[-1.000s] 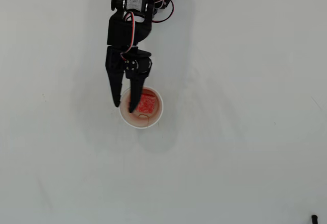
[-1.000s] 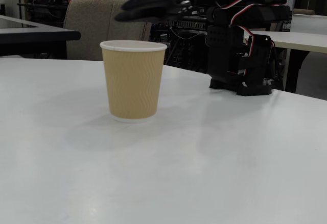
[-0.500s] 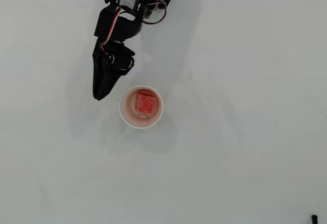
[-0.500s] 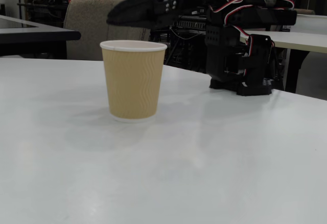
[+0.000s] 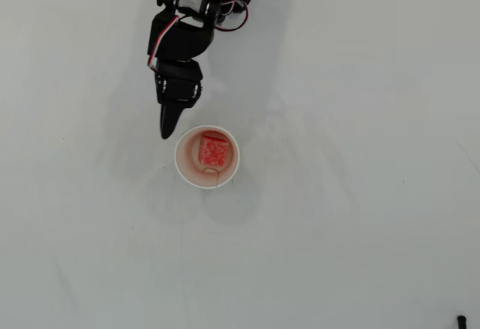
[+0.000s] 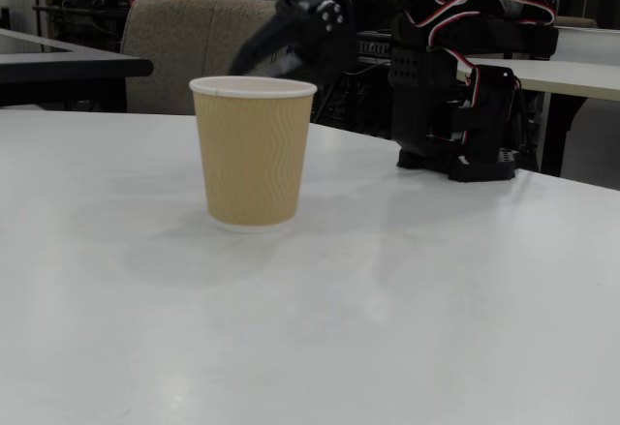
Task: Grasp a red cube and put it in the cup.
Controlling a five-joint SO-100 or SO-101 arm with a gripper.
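In the overhead view, the hand (image 5: pixel 168 132) sits upper left of centre, fingers drawn together to a narrow point and holding nothing, its tip just beside the cup (image 5: pixel 232 161). To its right, the red cube (image 5: pixel 212 151) lies inside the cup on the white table (image 5: pixel 360 216), so the drop looks done.

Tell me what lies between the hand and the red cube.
Only the cup's near wall and rim. In the overhead view the hand sits just outside the cup, and the red cube lies inside it.
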